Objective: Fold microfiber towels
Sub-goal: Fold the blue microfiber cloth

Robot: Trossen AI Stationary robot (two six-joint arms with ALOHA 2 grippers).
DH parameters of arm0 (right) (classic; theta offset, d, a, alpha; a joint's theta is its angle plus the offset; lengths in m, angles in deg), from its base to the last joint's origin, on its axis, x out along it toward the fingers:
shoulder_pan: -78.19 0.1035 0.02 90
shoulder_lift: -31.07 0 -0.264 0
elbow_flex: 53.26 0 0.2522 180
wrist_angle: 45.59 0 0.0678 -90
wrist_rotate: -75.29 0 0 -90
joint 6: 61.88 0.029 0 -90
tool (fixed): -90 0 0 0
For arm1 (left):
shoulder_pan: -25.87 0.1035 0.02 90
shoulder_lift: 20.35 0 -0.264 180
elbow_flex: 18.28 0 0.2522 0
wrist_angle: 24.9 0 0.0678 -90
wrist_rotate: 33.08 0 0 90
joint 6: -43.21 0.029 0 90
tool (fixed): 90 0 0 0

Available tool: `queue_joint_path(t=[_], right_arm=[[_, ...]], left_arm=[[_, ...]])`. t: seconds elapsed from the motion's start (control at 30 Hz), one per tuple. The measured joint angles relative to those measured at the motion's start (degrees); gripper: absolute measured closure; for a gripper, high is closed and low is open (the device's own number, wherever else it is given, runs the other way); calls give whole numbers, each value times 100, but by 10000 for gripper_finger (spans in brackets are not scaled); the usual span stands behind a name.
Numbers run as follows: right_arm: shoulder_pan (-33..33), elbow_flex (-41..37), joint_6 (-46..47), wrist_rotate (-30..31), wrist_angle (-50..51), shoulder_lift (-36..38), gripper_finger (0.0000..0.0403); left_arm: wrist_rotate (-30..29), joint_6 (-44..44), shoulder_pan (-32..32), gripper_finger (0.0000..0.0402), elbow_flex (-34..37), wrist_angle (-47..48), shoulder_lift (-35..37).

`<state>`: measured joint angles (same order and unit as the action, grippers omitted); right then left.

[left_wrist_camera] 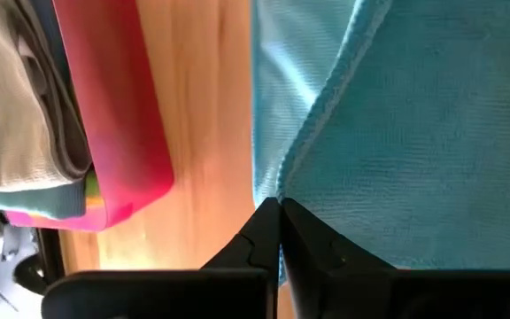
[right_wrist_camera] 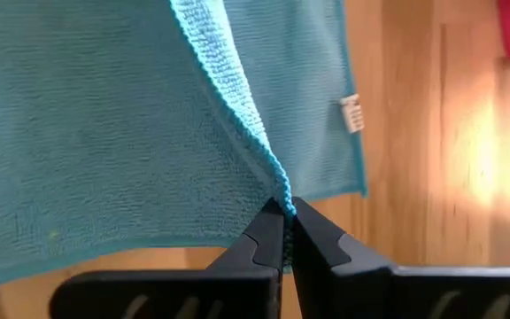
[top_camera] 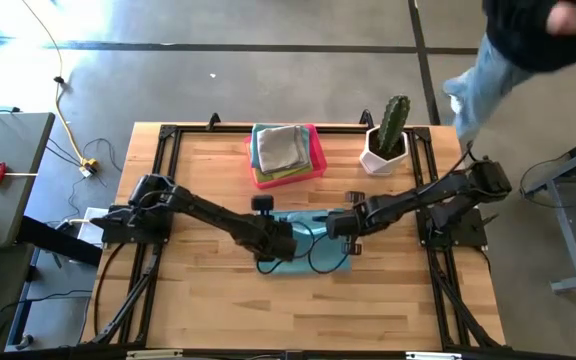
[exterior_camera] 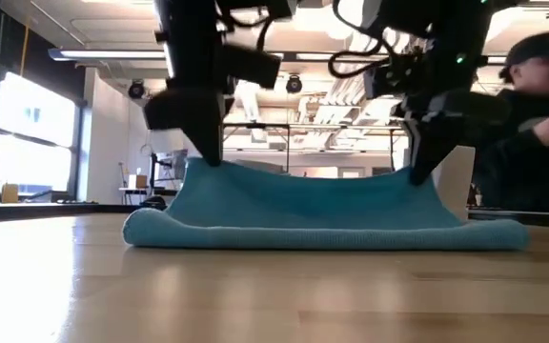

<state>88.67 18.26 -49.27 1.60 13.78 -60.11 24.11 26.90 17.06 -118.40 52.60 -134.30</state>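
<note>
A teal-blue microfiber towel [top_camera: 306, 245] lies at the table's middle. Its lower part rests flat on the wood [exterior_camera: 322, 233], and two of its corners are raised. My left gripper [left_wrist_camera: 279, 206] is shut on the left raised corner and also shows in the low view [exterior_camera: 208, 157]. My right gripper [right_wrist_camera: 287, 208] is shut on the right raised corner and shows there too [exterior_camera: 419, 171]. Between them the lifted edge [exterior_camera: 308, 181] sags a little. Several more folded towels [top_camera: 280, 148] are stacked on the pink tray [top_camera: 313, 170] at the far side. My left gripper pinches the towel's hemmed corner [left_wrist_camera: 277, 190] between its two fingertips, coming steeply from above. The corner stands raised above the table while the cloth below slopes down onto the wood. My right gripper pinches the towel's other hemmed corner [right_wrist_camera: 280, 193] between its two fingertips, coming steeply from above. That corner is lifted, the hem runs up away from the fingers, and the cloth below it rests on the table.
A cactus in a white pot [top_camera: 386, 140] stands at the far right, beside the tray. A person [exterior_camera: 532, 105] moves beyond the table's far right corner. Bare wood lies along the near edge [top_camera: 298, 310]. A white label [right_wrist_camera: 351, 113] sits on the towel's far edge.
</note>
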Motion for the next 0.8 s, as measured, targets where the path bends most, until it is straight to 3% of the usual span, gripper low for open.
queue_joint_path(t=[0.17,0.57,0.67,0.8], right_arm=[[-337,-161,-105,-6,-462,0,402],[-603,-171,-261,-49,-480,0,399],[-601,-171,-263,-66,-447,0,376],[-601,-171,-513,119,-427,0,313]], left_arm=[[5,22,237,401,256,-379,0],[-40,-105,584,401,470,-637,0],[73,-105,584,401,470,-638,0],[220,-108,583,401,470,-644,0]])
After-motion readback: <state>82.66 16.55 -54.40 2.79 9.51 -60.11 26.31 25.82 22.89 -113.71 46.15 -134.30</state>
